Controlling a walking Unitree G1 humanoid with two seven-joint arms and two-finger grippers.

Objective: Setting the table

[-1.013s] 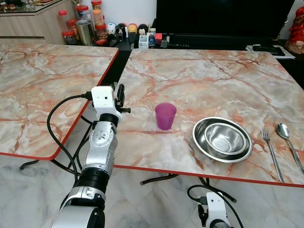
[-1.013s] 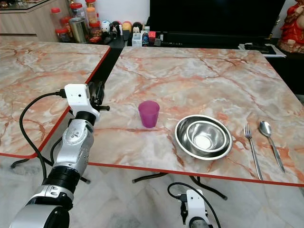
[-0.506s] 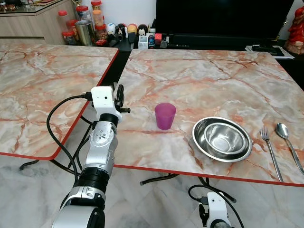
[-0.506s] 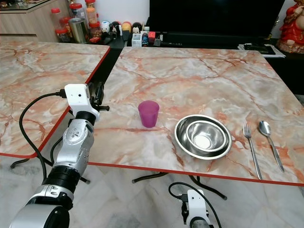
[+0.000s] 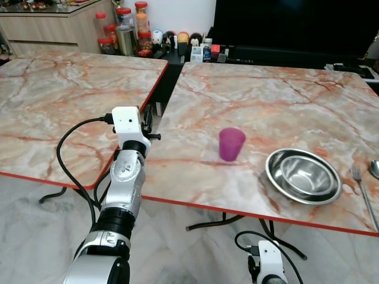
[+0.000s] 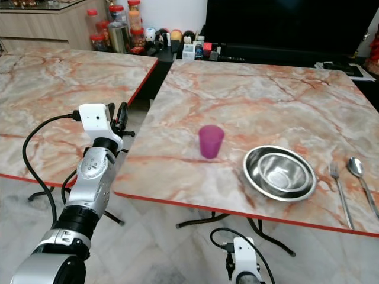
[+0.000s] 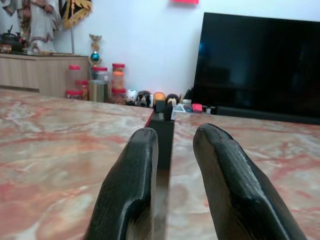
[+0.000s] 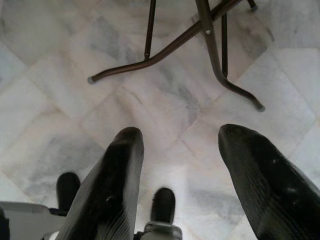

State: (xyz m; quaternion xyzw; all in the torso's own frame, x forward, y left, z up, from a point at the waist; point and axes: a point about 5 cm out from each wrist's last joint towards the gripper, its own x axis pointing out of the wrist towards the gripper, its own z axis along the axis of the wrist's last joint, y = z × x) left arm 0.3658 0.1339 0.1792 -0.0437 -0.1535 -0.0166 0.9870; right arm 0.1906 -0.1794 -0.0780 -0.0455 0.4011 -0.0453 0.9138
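A purple cup stands upright on the right marble table, near its front. To its right lie two nested steel bowls, then a fork and a spoon. My left gripper is raised well above table height over the gap between the two tables, well left of the cup. Its fingers stand slightly apart with nothing between them. My right gripper hangs low, pointing at the floor, open and empty.
A second marble table stands at the left, with a narrow gap between the two. Jars and small figures line the back beside a dark TV. Table legs cross the marble floor under the right arm.
The camera has turned left, so the cup, bowls and cutlery sit further right in the picture. The things on the table have not moved. Both arms keep their poses.
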